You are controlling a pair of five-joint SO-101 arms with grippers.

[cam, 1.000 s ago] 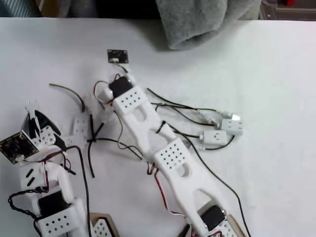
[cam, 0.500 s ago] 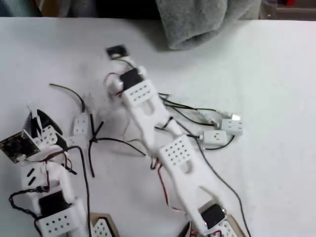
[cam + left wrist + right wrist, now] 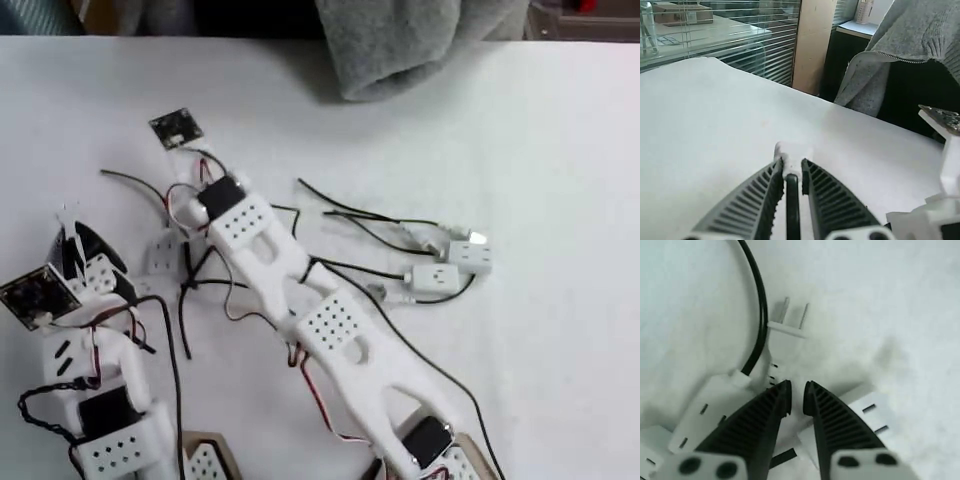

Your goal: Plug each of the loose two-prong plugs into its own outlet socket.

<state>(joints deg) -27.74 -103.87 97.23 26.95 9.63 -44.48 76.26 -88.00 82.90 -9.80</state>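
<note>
Left jaws narrow, clamped on the held plug (image 3: 788, 152) and its black cord; right jaws a slit apart, gripping nothing.
Left arm (image 3: 100, 385) folded at the near table (image 3: 560, 150) edge, jaws about level, aimed toward the far side. Held plug's long axis runs along the jaws, white end outward; prongs not discernible. Right arm (image 3: 330, 325) stretched diagonally from near right to far left, low over the table. Its jaws hang just above the loose plug (image 3: 785, 335), which lies flat, prongs pointing away from the jaws, cord (image 3: 757, 315) curving alongside. One outlet socket (image 3: 707, 410) lies just beside the plug, a second socket (image 3: 865, 412) opposite. Far sockets (image 3: 436, 278) rest close together, rightward.
</note>
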